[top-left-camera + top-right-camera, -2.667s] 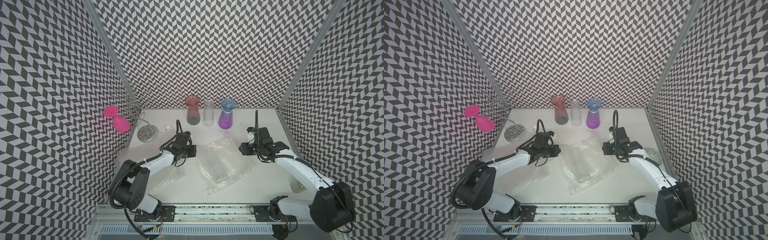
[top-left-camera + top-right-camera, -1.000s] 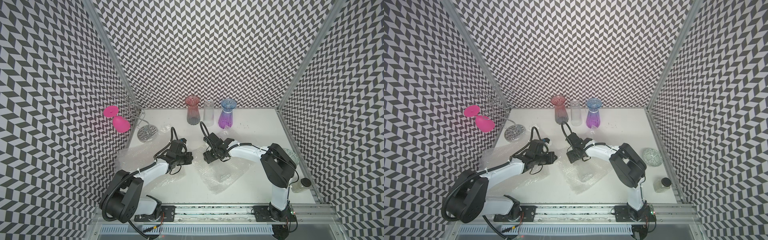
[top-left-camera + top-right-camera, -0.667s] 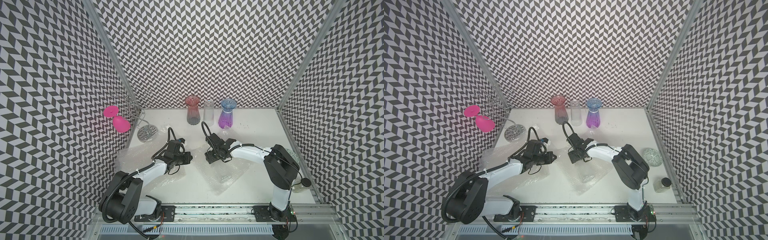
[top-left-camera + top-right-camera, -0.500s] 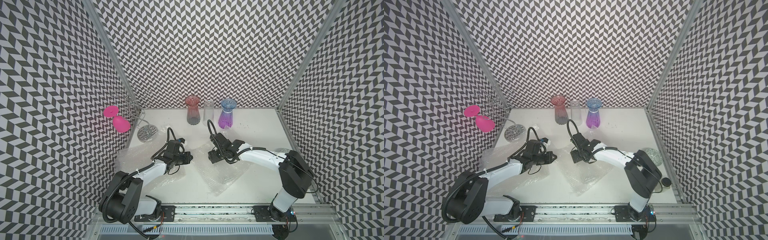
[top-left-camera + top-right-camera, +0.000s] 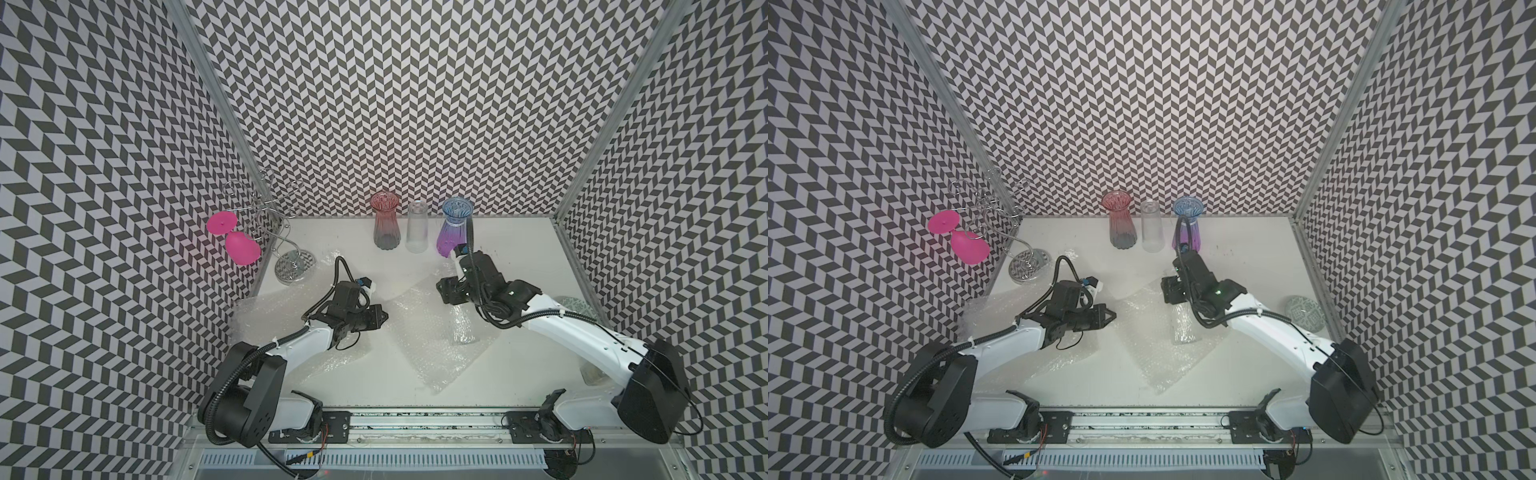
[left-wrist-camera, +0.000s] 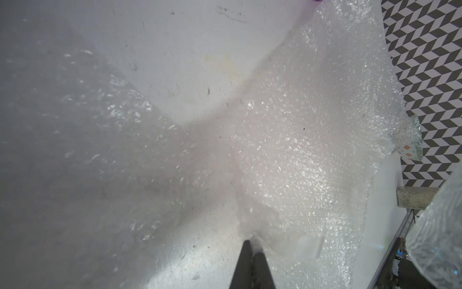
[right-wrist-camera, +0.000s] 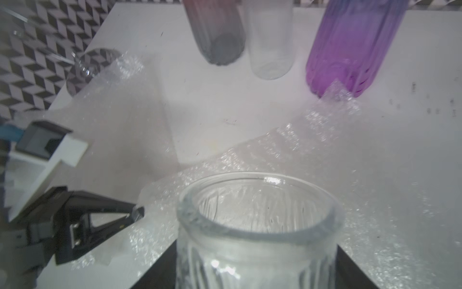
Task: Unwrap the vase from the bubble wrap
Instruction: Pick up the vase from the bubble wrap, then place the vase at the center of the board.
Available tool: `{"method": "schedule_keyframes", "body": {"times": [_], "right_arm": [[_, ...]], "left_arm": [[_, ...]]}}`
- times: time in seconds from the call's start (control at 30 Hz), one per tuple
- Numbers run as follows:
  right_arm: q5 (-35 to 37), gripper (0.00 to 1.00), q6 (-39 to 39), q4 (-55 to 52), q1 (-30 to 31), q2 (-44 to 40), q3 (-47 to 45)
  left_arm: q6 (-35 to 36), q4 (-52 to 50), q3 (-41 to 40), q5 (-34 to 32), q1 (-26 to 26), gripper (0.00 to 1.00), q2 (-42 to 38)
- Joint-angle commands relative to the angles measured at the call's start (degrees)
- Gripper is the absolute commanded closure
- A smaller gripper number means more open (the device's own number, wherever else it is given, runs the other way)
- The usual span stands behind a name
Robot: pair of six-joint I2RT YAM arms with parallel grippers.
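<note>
The vase [image 5: 462,328] is clear glass. In both top views it is held up above the spread-out bubble wrap [image 5: 428,357], near the middle, with the right claw [image 5: 449,291] closed around its top end. The left claw [image 5: 381,321] is shut on the wrap's edge. The left wrist view shows its tips [image 6: 246,252] pinching the wrap. The right wrist view shows the vase's mouth between the claw's sides. The glass looks hard, slippery and breakable, so hold the neck snugly. The wrap looks light and floppy, so pinch a corner.

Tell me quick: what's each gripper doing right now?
Left gripper: closed, pinching an edge of the bubble wrap.
Right gripper: closed around the clear vase.
</note>
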Motion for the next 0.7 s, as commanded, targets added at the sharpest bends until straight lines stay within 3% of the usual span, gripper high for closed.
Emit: {"method": "schedule_keyframes", "body": {"times": [0.0,0.23,0.67], "right_arm": [[-2.1,1.0,-3.3,12.7,-6.2,-4.7,-1.1],[-2.2,1.0,-12.3,36.9,-13.1,-8.9,-8.7],[-12.2,1.0,-17.6,56.4,-27.1,5.6,-5.0]], "left_arm": [[1.1,-2.9,1.4,-0.7,-0.1,1.0,0.1],[1.2,-5.8,3.0,0.3,-0.1,1.0,1.1],[4.1,-10.7,5.6,3.9,-0.1,1.0,4.1]]}}
